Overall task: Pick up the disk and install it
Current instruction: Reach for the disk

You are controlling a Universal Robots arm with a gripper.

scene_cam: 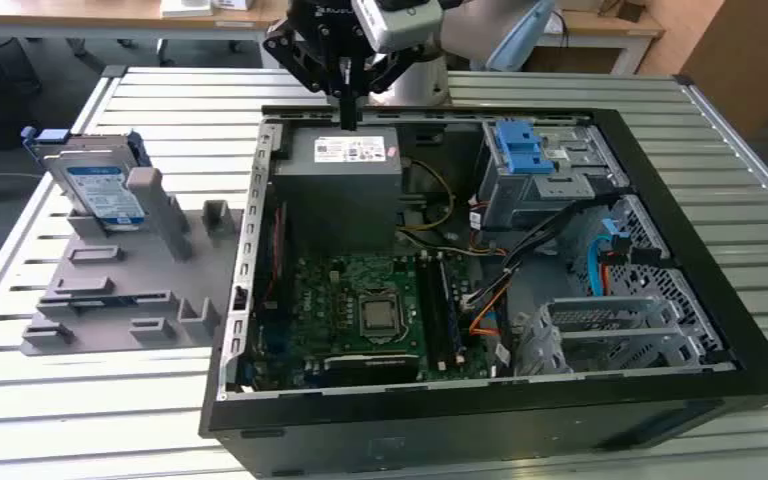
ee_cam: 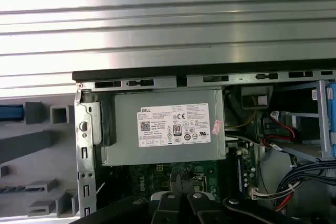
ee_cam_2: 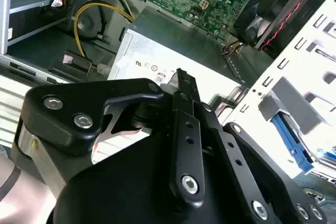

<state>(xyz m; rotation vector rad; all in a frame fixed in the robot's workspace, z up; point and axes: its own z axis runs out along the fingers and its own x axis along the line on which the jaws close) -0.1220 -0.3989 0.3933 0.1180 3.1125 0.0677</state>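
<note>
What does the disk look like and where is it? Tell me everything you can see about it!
The disk is a flat, silvery metal rectangle with a blue-and-white label and blue plastic rails along its edges. It stands upright on edge in a grey holder on the slatted table, at the exterior view's left of the open computer case. Only the holder touches it.

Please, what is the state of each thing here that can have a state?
Black gripper: shut, empty, over the grey power-supply box.
Flat silver metal disk with blue-and-white label: upright in the grey plastic holder, not picked up.
Black computer case: lying on its side, open.
Grey power-supply box: mounted inside the case.
</note>
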